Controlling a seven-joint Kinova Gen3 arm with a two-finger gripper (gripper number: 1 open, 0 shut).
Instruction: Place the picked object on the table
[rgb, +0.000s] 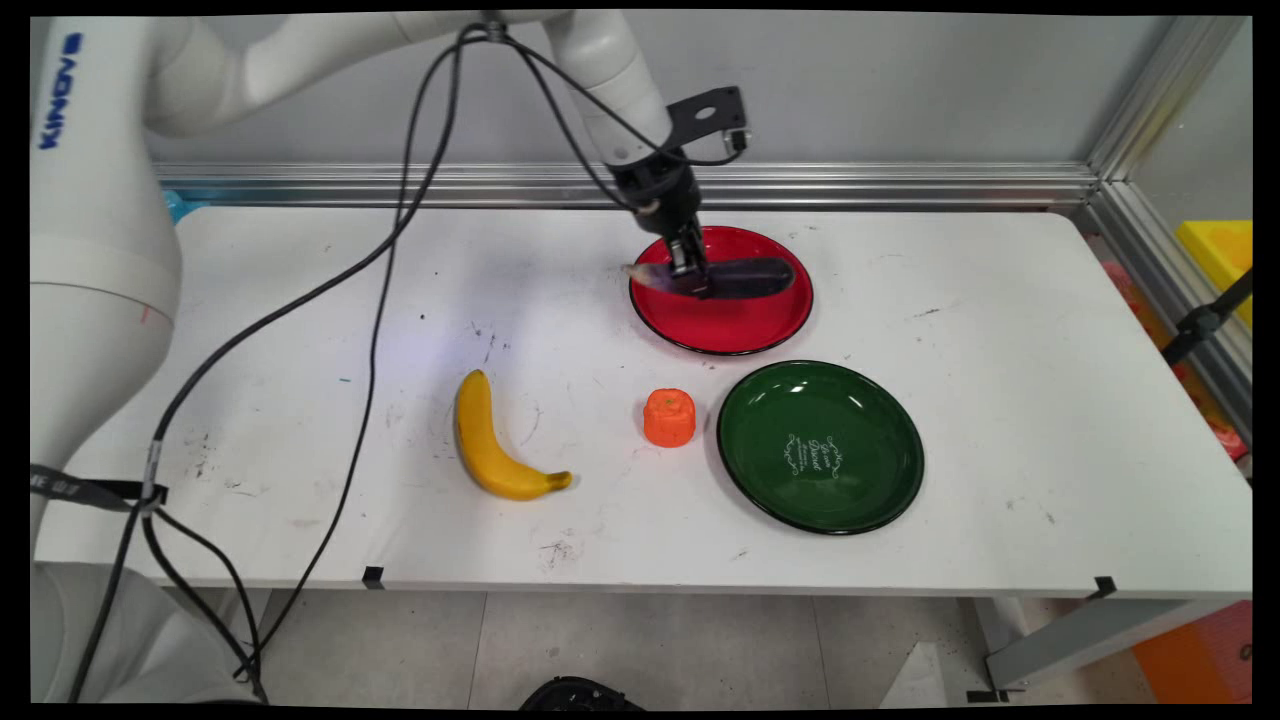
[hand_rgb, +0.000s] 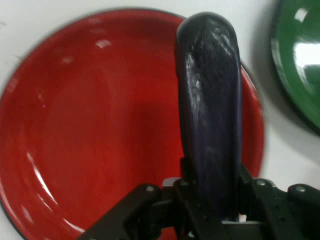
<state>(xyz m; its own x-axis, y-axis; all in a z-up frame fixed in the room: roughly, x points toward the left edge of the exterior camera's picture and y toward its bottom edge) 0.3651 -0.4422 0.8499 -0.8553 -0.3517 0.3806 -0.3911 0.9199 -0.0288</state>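
- Nearest the main camera, on the white table (rgb: 1000, 300), lies a yellow banana (rgb: 490, 442), curved, its dark tip toward the right.
- Right of it, apart, stands a small orange block (rgb: 669, 417) with a scalloped top.
- Just beside the block on its right sits a green plate (rgb: 820, 446) with white lettering at its middle; the same plate's rim shows at the right edge of the hand view (hand_rgb: 300, 60).
- Behind the green plate, close to it but not touching, sits a red plate (rgb: 721, 325); in the hand view it fills most of the picture (hand_rgb: 90, 130).
- Over the red plate hangs the black gripper (rgb: 690, 272), its fingers clamped around a dark purple eggplant (rgb: 750, 278) between its middle and its pale left end.
- From the hand camera the eggplant (hand_rgb: 210, 115) runs up from between the fingers (hand_rgb: 252, 192), over the red plate's right part.
- Whether the eggplant rests on the plate or hangs just above it cannot be told.
- Black cables (rgb: 390, 240) hang from the arm across the table's left half.
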